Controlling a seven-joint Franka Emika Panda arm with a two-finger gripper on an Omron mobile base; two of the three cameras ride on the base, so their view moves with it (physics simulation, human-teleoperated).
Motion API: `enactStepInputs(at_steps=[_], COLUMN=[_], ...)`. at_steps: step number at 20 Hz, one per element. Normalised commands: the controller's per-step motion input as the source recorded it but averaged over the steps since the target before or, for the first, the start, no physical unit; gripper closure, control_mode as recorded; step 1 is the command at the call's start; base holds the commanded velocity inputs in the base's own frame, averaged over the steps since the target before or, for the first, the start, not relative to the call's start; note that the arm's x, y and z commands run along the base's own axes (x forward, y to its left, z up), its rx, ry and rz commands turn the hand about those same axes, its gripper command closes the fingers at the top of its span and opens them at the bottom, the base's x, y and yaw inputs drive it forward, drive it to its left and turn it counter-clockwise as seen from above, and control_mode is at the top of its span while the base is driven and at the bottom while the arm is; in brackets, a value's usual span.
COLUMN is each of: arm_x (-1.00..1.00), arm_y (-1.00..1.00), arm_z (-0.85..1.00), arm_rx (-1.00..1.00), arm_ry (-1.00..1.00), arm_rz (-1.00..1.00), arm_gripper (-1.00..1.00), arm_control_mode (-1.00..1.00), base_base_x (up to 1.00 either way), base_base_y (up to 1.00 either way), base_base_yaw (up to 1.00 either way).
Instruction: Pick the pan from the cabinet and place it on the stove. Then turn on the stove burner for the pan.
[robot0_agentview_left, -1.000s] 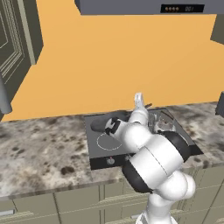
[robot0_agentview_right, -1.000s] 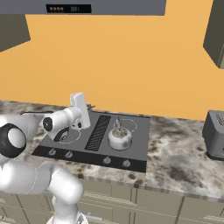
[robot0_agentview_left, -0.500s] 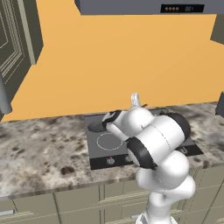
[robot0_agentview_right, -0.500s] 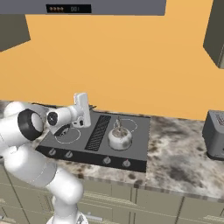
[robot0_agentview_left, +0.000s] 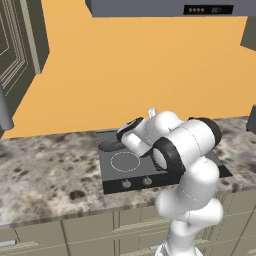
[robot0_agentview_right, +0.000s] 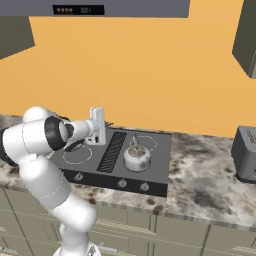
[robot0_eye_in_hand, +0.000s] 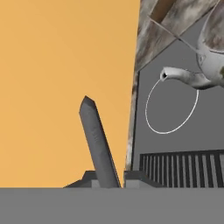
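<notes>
Pan held by its handle, at the stove's rear left corner.
The gripper (robot0_eye_in_hand: 109, 179) has its jaws closed tight on the long dark handle (robot0_eye_in_hand: 97, 140) of the pan (robot0_agentview_left: 109, 145); in the hand view the handle rises from between the finger tips against the orange wall. The pan's dark round body sits over the rear left corner of the stove (robot0_agentview_left: 112, 172), partly hidden behind the forearm; I cannot tell whether it rests on the glass. The front left burner ring (robot0_agentview_left: 125, 161) is bare, with the knobs (robot0_agentview_left: 127, 184) along the front edge below it. A metal kettle (robot0_agentview_right: 136, 157) stands right of the ribbed grille (robot0_agentview_right: 112, 145), its spout (robot0_eye_in_hand: 179, 76) reaching over a white ring near the rear edge. A toaster (robot0_agentview_right: 246, 155) stands at the counter's (robot0_agentview_left: 50, 170) far right end.
</notes>
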Motion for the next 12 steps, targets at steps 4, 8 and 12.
enactStepInputs(at_steps=[4, 8, 12], arm_x=[0.11, 0.05, 0.01], arm_y=[-0.03, -0.05, -0.03], arm_z=[-0.53, -0.55, -0.49], arm_rx=[0.00, 0.00, 0.00], arm_ry=[-0.11, -0.15, -0.21], arm_rz=[-0.02, -0.03, -0.02], arm_gripper=[1.00, 1.00, 1.00], arm_control_mode=[-1.00, -1.00, -1.00], base_base_x=[0.00, 0.00, 0.00], base_base_y=[0.00, 0.00, 0.00], base_base_yaw=[0.00, 0.00, 0.00])
